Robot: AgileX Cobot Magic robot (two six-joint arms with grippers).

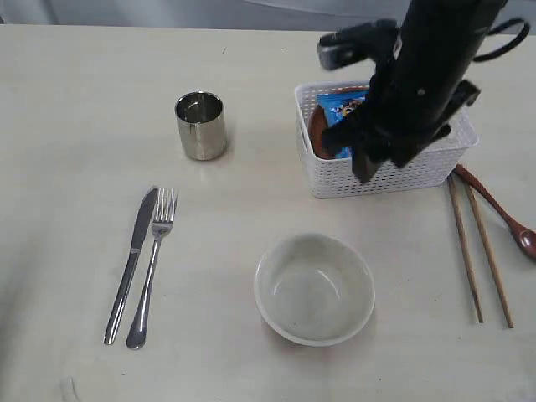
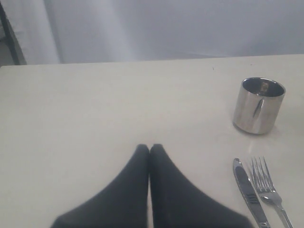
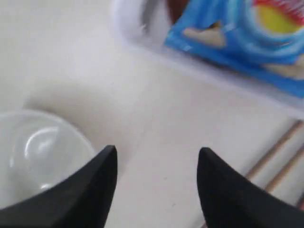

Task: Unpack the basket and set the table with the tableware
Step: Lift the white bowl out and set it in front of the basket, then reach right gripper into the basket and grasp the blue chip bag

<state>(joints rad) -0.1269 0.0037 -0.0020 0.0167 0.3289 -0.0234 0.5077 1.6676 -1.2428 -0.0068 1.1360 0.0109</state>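
We count one cup (image 1: pixel 200 126), knife (image 1: pixel 134 255), fork (image 1: pixel 153 268), bowl (image 1: pixel 314 289), basket (image 1: pixel 377 180); two chopsticks (image 1: pixel 463 251). Left hand (image 2: pixel 149 147) together, right hand (image 3: pixel 157 152) apart.

Soft, even light fell on the pale table (image 1: pixel 75 100), leaving only a faint shadow under the bowl (image 1: pixel 314 289) and dull gleams inside it. The right wrist view was badly blurred, with the bowl and, beyond it, the basket (image 3: pixel 128 28) and blue chip bag (image 3: pixel 237 33) all smeared. The left wrist view was sharp, the steel cup (image 2: pixel 259 105) showing crisp reflections.
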